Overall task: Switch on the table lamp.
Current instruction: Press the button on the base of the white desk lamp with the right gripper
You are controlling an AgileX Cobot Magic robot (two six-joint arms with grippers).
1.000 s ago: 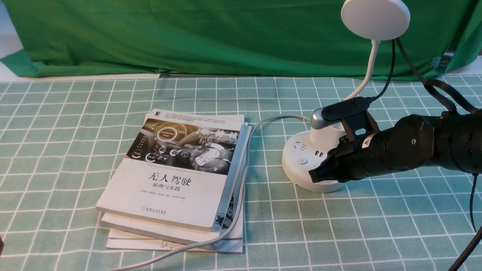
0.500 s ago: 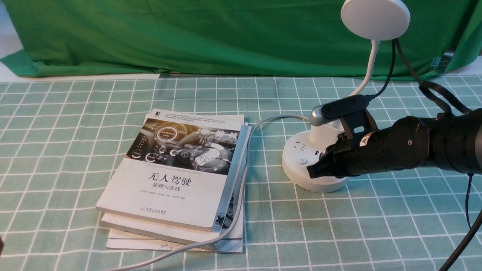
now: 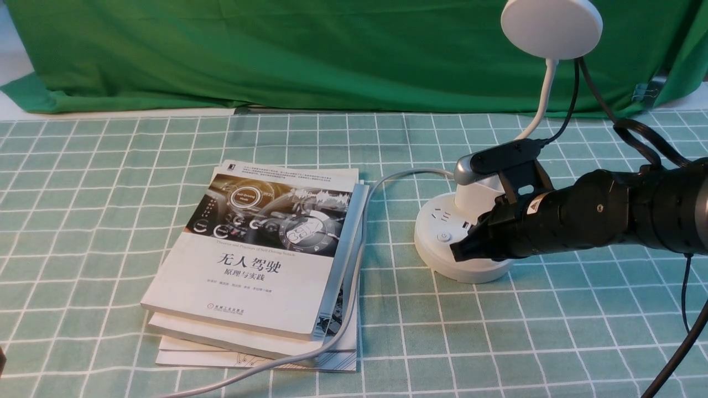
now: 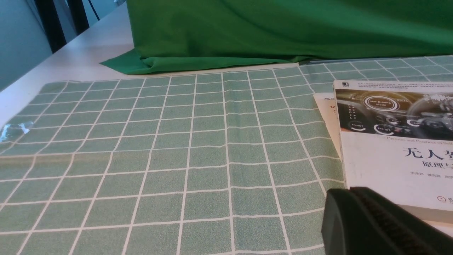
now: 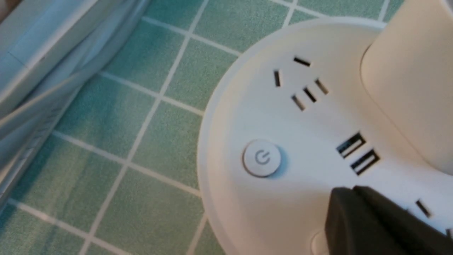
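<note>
**Right tip over the lamp's base, beside the power button**

My right gripper (image 3: 457, 252) had its jaws pressed together and held nothing. Its dark tip hung over the near right part of the table lamp (image 3: 477, 200), which stood toward the right edge of the table (image 3: 83, 221). From my right wrist, the tip (image 5: 348, 203) lay just beside the round power button (image 5: 262, 158) and apart from it, past the two USB slots (image 5: 357, 153). I could not tell whether it touched the base.

The lamp's disc head (image 3: 551, 27) rose high above on its thin neck. A grey cable (image 3: 354, 276) ran from the base along a stack of books (image 3: 260, 260) near the table's middle and on to the near edge.

Only a corner of my left gripper (image 4: 357, 216) showed, low over the checked cloth beside the books, its jaws shut on nothing.
</note>
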